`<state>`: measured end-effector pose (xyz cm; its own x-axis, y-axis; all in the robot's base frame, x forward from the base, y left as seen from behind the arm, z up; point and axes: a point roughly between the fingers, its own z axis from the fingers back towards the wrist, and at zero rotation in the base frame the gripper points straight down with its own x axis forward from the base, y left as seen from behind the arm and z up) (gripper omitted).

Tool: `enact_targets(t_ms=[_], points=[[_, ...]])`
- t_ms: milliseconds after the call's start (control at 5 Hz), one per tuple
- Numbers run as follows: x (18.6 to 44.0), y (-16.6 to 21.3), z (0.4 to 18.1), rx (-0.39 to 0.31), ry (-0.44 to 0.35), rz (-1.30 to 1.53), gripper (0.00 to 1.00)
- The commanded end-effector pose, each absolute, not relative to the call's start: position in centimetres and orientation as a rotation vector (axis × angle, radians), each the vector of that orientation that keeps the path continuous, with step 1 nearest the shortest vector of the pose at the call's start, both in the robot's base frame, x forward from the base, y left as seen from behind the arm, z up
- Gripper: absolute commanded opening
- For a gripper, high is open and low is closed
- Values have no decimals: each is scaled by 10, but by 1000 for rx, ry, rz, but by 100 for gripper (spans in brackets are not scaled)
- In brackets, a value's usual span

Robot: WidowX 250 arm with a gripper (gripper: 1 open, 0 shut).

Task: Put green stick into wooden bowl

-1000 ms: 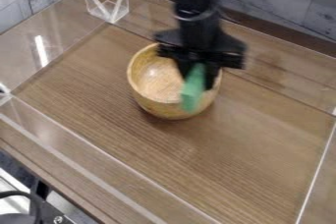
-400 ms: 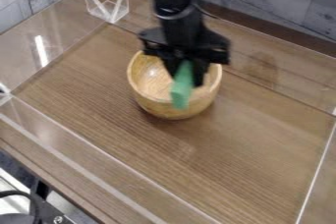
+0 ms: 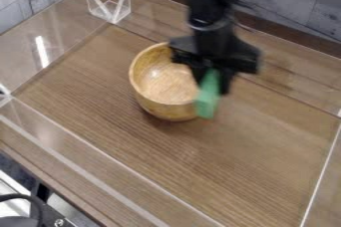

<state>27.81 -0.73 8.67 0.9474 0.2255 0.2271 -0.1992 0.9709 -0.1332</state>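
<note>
**Stick carried to the right side of the bowl, not yet inside**

Compared with the earlier frames, the hand (image 3: 213,69) has been shifted to the right in the picture, and the green stick (image 3: 209,95) has been taken along with it. Before, the stick was hanging over the opening of the wooden bowl (image 3: 160,84); now it is seen at the right rim, and its lower end is drawn in front of the outer wall of the bowl. Whether the stick touches the rim cannot be told from this one view.

The hand is closed on the upper end of the stick, and the stick is held almost upright, with its free end pointing down. It is probably held in this way so that the long bar can be lowered end first into the deep bowl, because a bar held flat would be caught on the thick rim.

The bowl is standing on the wooden table (image 3: 120,151), inside low clear walls (image 3: 54,32), and its inside looks empty.

The task is judged as not finished. For the next step, the stick would have to be brought back over the opening before it is released; if it is released where it hangs now, it may fall outside the bowl.
</note>
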Motion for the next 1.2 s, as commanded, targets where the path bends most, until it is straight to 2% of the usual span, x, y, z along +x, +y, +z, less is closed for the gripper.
enact_targets(t_ms=[0,400,1000], points=[[274,35,104,-107,-296,222,0],[299,-25,95,-121,-316,224,0],[298,10,83,-62,-305,226,0]])
